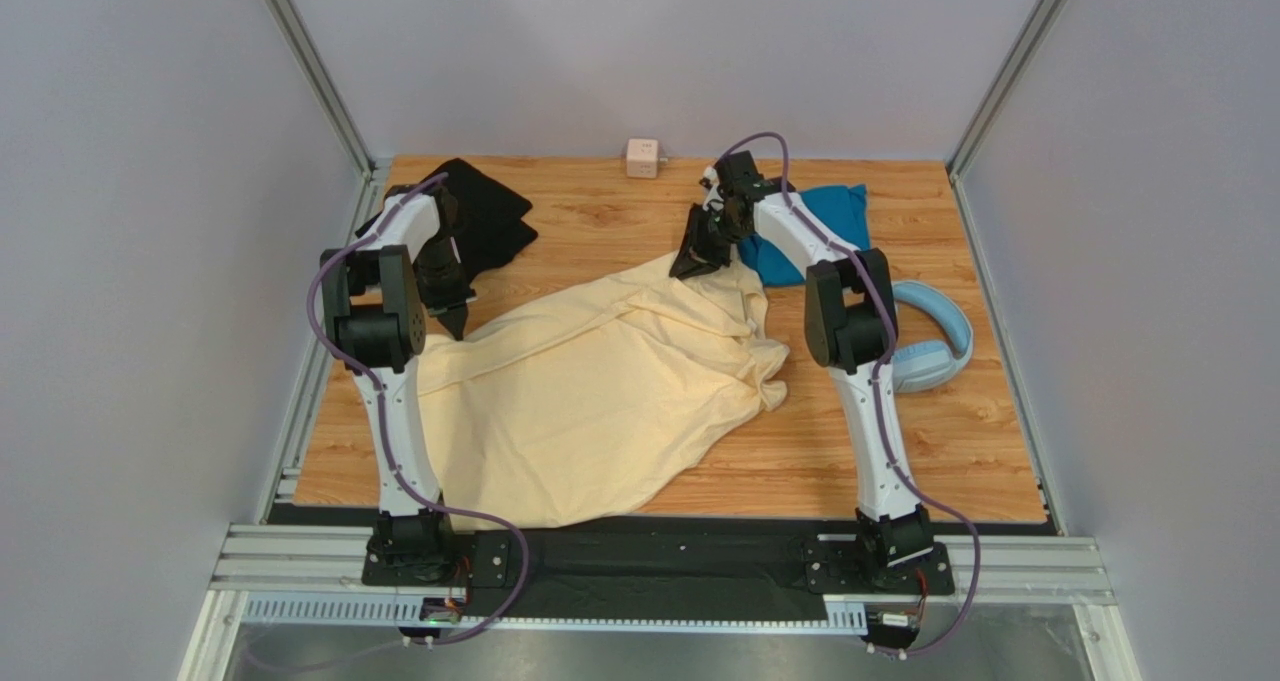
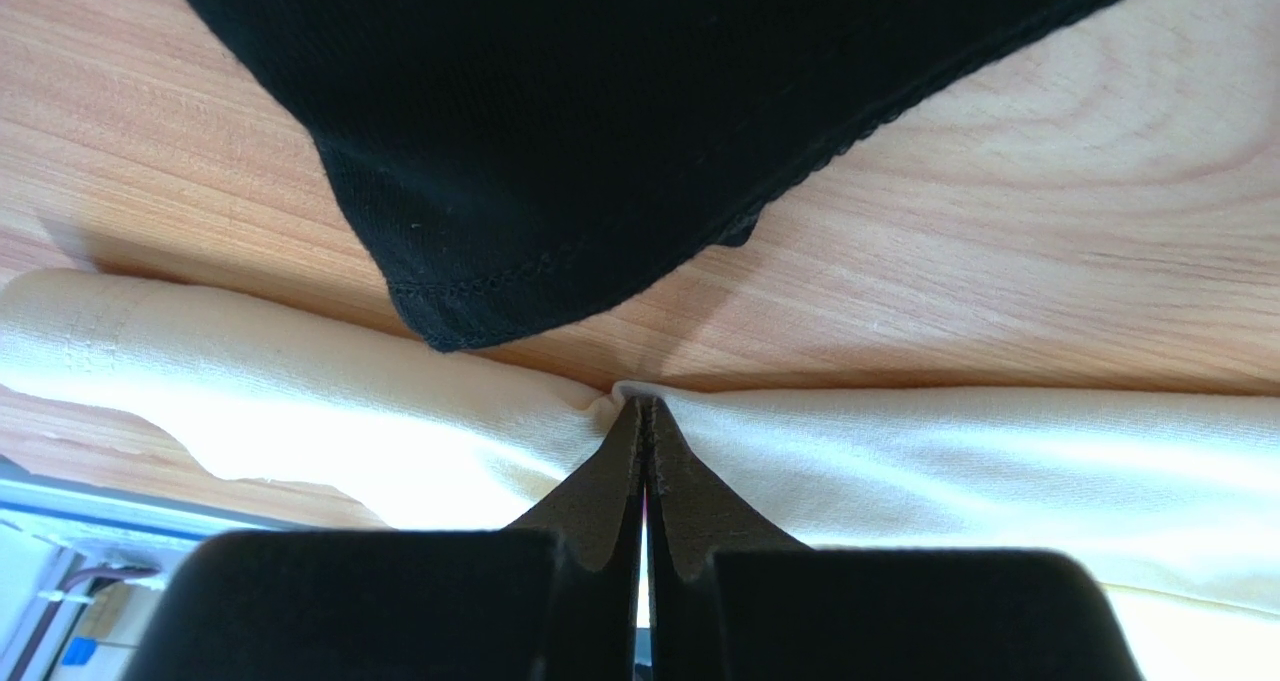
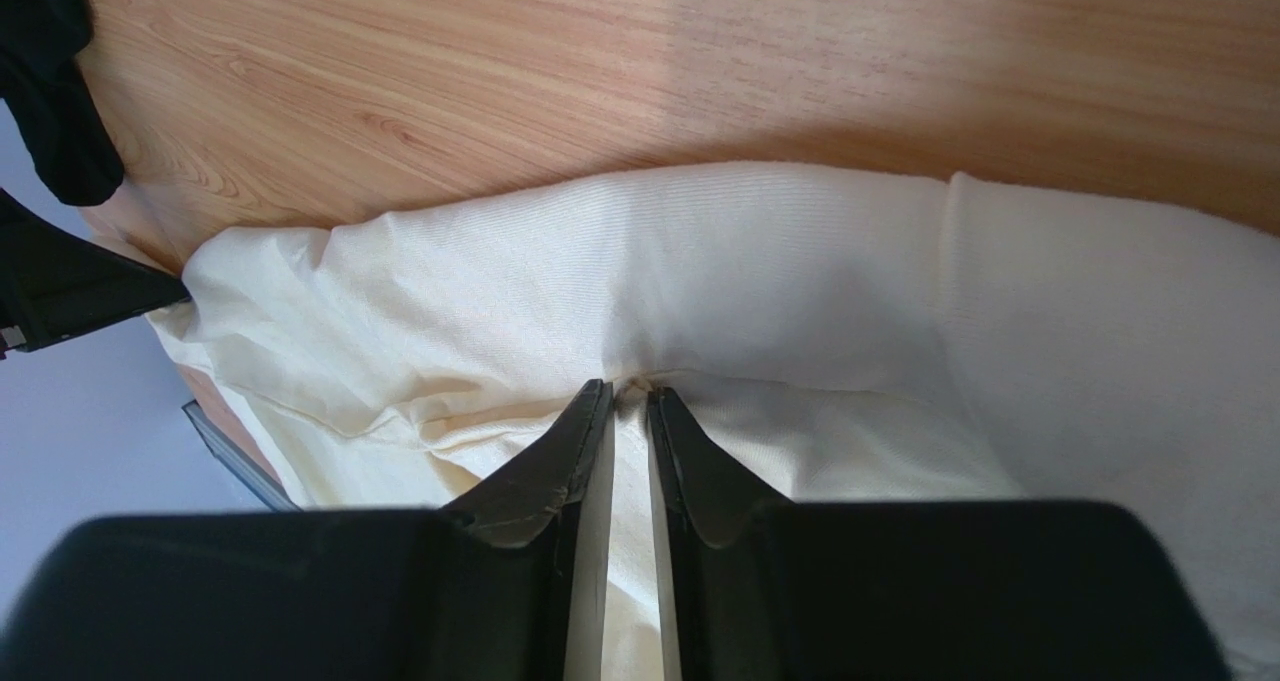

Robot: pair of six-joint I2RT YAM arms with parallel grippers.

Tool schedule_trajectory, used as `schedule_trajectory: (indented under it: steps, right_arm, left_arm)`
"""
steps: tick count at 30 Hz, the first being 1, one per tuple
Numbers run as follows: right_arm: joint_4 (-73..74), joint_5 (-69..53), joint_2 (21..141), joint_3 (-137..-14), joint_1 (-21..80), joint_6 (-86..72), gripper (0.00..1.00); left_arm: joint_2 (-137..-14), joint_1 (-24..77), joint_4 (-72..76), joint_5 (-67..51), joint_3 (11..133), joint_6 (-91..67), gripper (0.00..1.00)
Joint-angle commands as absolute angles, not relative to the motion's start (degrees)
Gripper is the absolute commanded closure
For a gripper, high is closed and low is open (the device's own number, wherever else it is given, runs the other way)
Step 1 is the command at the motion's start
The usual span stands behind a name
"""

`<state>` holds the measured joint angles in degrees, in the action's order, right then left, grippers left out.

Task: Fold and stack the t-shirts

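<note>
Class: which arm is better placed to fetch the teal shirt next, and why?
Right, likely: the teal shirt lies beside the right pincer; the left pincer sits across the table by the black shirt.

The top camera is looking down from above and behind the arms over the whole table. The wrist cameras are peering closely past the left gripper and right gripper, all three views sharing the cream-yellow t-shirt at the fingertips.

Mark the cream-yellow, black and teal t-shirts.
pale cream-yellow cloth t-shirt (image 1: pixel 601 396): top view, middle of its body.
black cloth t-shirt (image 1: pixel 489 209): top view, middle of the heap.
teal blue cloth t-shirt (image 1: pixel 845 209): top view, its far right part.
</note>
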<state>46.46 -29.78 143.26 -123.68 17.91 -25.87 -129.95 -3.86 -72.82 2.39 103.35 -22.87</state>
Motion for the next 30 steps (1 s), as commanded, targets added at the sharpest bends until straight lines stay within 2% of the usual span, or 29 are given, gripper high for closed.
schedule_trajectory:
  steps: [1,3,4,5,7,8,30]
  right_arm:
    - [45.4,-32.5,142.9,-122.6,18.7,-25.0,0.8]
    - [45.5,-33.1,142.4,-122.0,18.9,-24.6,0.7]
    - [45.5,-33.1,141.9,-121.3,18.9,-24.3,0.68]
    - [45.6,-33.0,141.7,-120.9,18.9,-24.3,0.7]
    - [45.5,-32.6,141.2,-119.8,18.9,-24.1,0.83]
    - [45.5,-32.5,141.0,-119.5,18.9,-24.0,1.0]
    - [49.0,-31.9,128.4,-114.7,19.1,-20.6,1.0]
  left_arm:
    - [-129.2,-4.1,-72.7,1.5,104.5,-22.1,1.0]
    - [-129.2,-4.1,-72.6,1.4,104.5,-22.2,1.0]
    - [-129.2,-4.1,-72.5,1.2,104.4,-22.2,1.0]
    - [-129.1,-4.1,-72.4,1.1,104.5,-22.4,1.0]
    - [-129.1,-4.1,-72.4,1.1,104.4,-22.3,1.0]
    - [-129.1,-4.1,-72.3,1.1,104.3,-22.4,1.0]
    - [-127.7,-4.2,-71.2,0.4,102.3,-22.9,1.0]
